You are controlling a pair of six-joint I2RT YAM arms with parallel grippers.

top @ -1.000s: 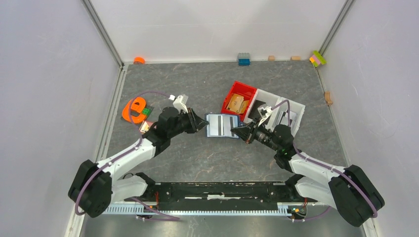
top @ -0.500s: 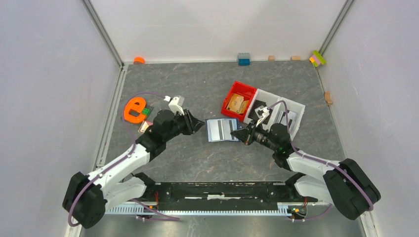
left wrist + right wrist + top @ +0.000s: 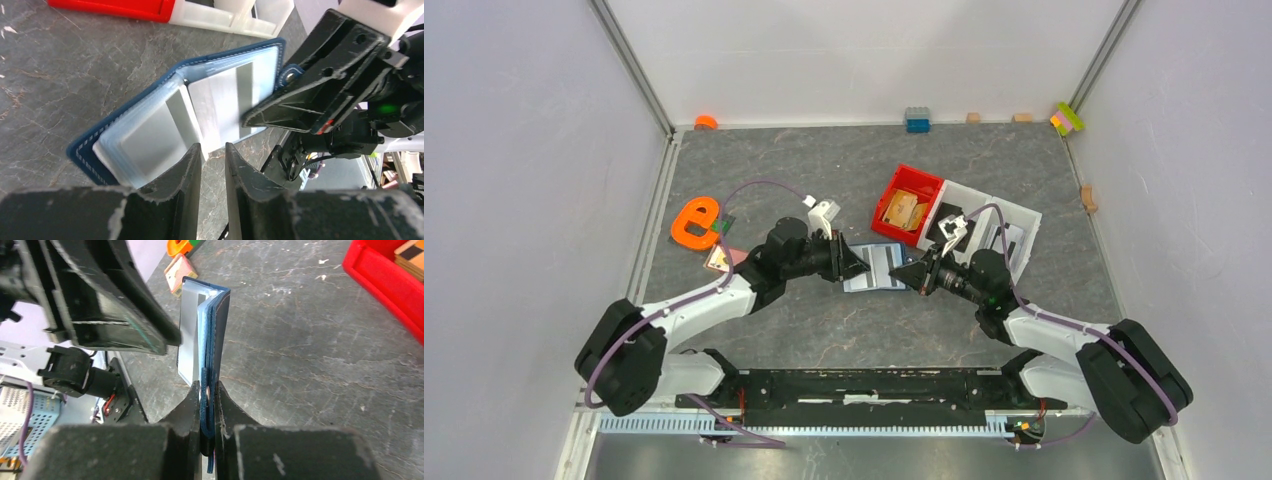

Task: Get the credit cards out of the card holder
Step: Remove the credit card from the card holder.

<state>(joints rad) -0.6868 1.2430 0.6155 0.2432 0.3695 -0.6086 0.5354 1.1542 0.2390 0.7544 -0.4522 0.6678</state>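
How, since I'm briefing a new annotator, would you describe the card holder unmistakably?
Above the grey table, look beside the red tray, toward the arms. The card holder is the open navy wallet with pale-blue pockets, pinched by the right gripper.

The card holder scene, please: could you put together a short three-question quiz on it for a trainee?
1. Multiple choice: which hand clamps the edge of the card holder? A the left; B the right; C neither.
2. True or false: the card holder is folded shut.
3. Short answer: a pinkish card lies loose on the table; which orange thing is nearest to it?
Key: 1 B, the right hand is shut on it. 2 False, it is open, pockets showing. 3 The orange letter e.
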